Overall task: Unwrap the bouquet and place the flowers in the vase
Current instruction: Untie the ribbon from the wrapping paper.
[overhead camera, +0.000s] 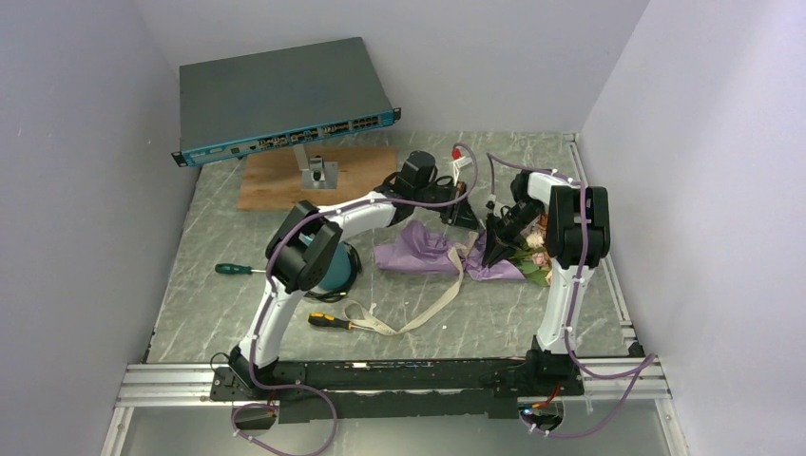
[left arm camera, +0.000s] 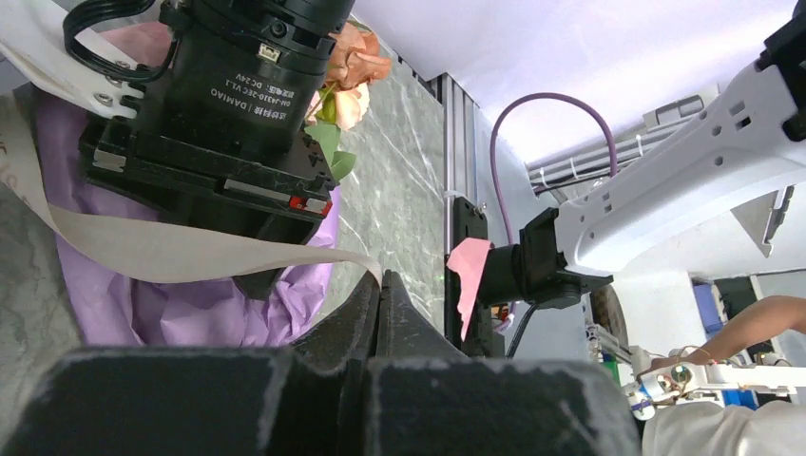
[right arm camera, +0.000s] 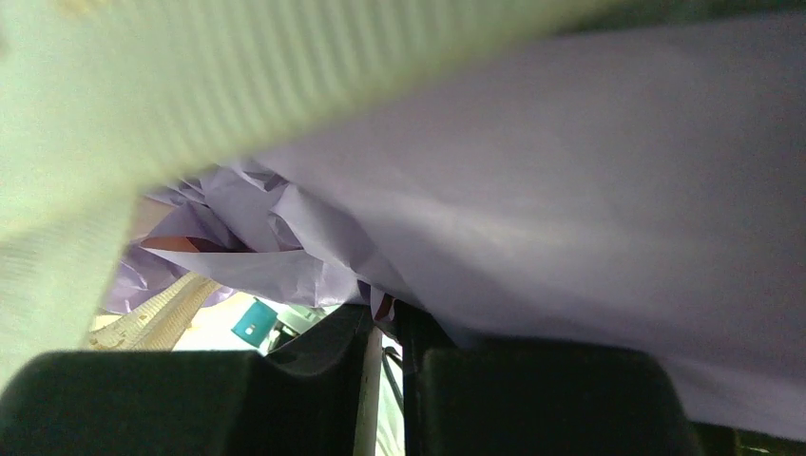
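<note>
Unwrap just started: ribbon (left arm camera: 190,252) loose, paper (left arm camera: 190,313) still on.
Wrapped bouquet (overhead camera: 432,252) lying near bench (overhead camera: 238,318) right edge; left jaws pinched together on ribbon end, right jaws buried in paper (can't tell state). Pending: strip paper, move flowers (left arm camera: 350,71) to vase (overhead camera: 336,272), mid-left behind left elbow (overhead camera: 306,249).

Top view: bright, even overhead light, sharp throughout. Shadows under the arms on the table (overhead camera: 238,313) are soft and short, with no hard glare.
Left wrist view: the wall (left arm camera: 570,38) is washed out white. The camera's own fingers (left arm camera: 342,318) are dark and blurred up close.
Right wrist view: dim. The ribbon (right arm camera: 114,114) and paper (right arm camera: 570,190) are badly out of focus.
</note>
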Action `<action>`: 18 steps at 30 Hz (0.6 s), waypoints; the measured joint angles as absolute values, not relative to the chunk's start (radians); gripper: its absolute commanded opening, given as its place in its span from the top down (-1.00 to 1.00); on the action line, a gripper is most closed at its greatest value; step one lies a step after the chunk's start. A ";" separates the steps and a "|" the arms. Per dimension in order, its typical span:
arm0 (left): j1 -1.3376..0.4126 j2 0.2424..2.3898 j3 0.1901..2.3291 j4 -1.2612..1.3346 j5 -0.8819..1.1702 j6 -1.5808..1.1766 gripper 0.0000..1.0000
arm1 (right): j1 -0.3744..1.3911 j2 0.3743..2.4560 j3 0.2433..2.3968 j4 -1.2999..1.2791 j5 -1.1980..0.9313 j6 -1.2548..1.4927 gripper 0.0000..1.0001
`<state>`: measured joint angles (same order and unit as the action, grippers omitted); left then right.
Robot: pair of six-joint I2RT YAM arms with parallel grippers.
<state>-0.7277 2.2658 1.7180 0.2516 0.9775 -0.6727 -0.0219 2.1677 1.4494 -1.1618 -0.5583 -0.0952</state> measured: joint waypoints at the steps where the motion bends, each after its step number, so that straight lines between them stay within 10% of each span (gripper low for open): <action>1: -0.730 2.259 1.710 0.255 0.981 -0.665 1.00 | -0.021 2.168 1.450 -1.163 -0.558 -0.094 1.00; 18: -0.653 2.321 1.816 0.064 0.791 -0.492 1.00 | -0.017 2.168 1.451 -1.159 -0.554 -0.084 1.00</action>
<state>-0.6533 2.3207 1.8156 0.0639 0.7914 -0.4919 -0.0170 2.1677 1.4506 -1.1591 -0.5545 -0.0845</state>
